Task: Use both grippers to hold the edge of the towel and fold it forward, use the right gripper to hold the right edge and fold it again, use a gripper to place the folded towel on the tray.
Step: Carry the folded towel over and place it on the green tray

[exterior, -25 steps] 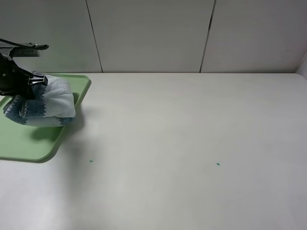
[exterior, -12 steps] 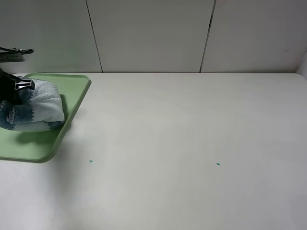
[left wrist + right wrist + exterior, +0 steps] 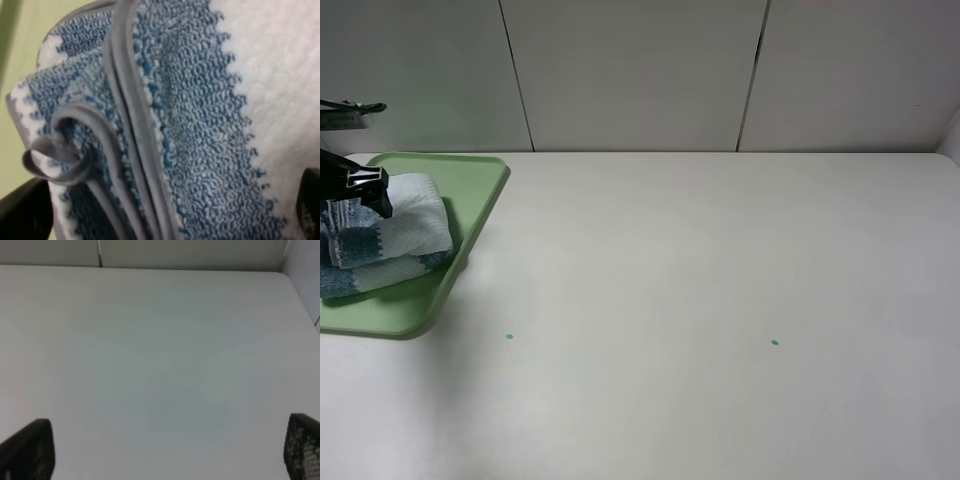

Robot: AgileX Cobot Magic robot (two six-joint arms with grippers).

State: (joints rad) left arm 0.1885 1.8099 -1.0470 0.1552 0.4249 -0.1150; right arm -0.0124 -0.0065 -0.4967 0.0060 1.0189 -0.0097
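The folded towel (image 3: pixel 395 235), striped blue and white, lies on the light-green tray (image 3: pixel 475 185) at the far left of the table. My left gripper (image 3: pixel 358 188) is at the towel's far left part, low over the tray. The left wrist view is filled by the towel (image 3: pixel 200 125), with its grey edging and corner loop, and a strip of tray (image 3: pixel 12 65). There the left gripper (image 3: pixel 165 210) has its fingers wide apart, one on each side of the cloth, so it is open. My right gripper (image 3: pixel 165 450) is open and empty over bare table; it is outside the exterior high view.
Two small green dots (image 3: pixel 509 336) (image 3: pixel 775 342) mark the white table. A panelled wall (image 3: pixel 640 70) runs along the back edge. The tray's left part is cut off by the picture's edge.
My left gripper has carried the towel leftward and down. The towel hung bunched above the tray's right edge; now it lies flatter on the tray.
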